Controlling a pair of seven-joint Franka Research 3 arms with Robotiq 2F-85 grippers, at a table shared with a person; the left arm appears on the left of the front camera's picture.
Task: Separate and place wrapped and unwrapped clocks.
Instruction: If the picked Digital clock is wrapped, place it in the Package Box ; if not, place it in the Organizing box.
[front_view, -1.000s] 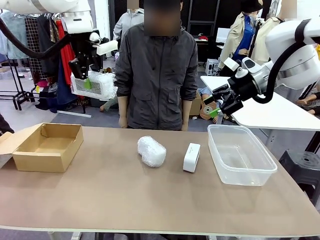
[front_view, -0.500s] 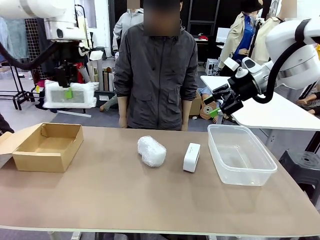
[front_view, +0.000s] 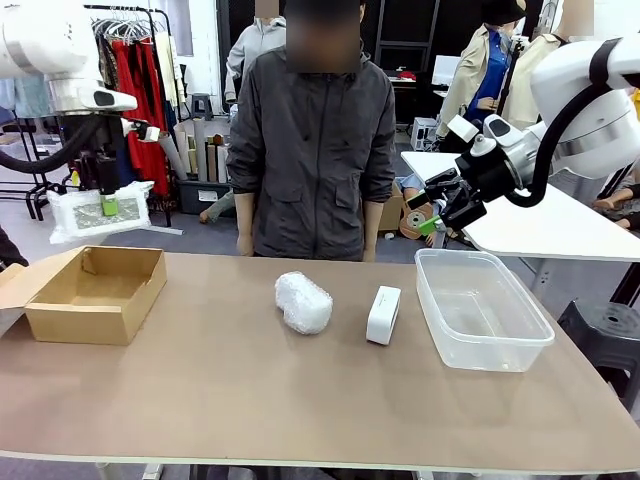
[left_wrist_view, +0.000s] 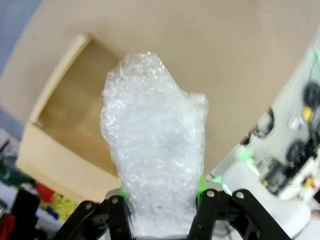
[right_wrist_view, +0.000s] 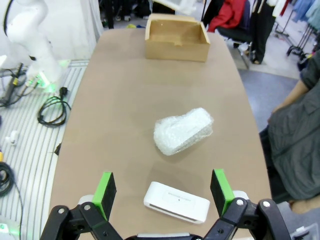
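My left gripper (front_view: 106, 204) is shut on the blocky bubble-wrap bundle (front_view: 98, 212), carrying it in the air above the far side of the cardboard box (front_view: 96, 293). In the left wrist view the bundle (left_wrist_view: 152, 155) rises between the green pads, over the box (left_wrist_view: 70, 130). The rounded bubble-wrap bundle (front_view: 303, 301) lies mid-table, and the bare white slab clock (front_view: 383, 315) stands just right of it. My right gripper (front_view: 437, 218) hangs open above the far end of the plastic tub (front_view: 482, 308). Its wrist view shows the bare clock (right_wrist_view: 176, 201) and the rounded bundle (right_wrist_view: 183, 130) below it.
A person in a grey jacket (front_view: 314, 140) stands at the far table edge, hands down. The brown box sits open at the table's left end, the clear tub at the right end. A white table (front_view: 540, 225) stands behind the right arm.
My left arm has carried the blocky bundle leftward and lower, from near the person's elbow height to just over the cardboard box. The right arm has stayed still.
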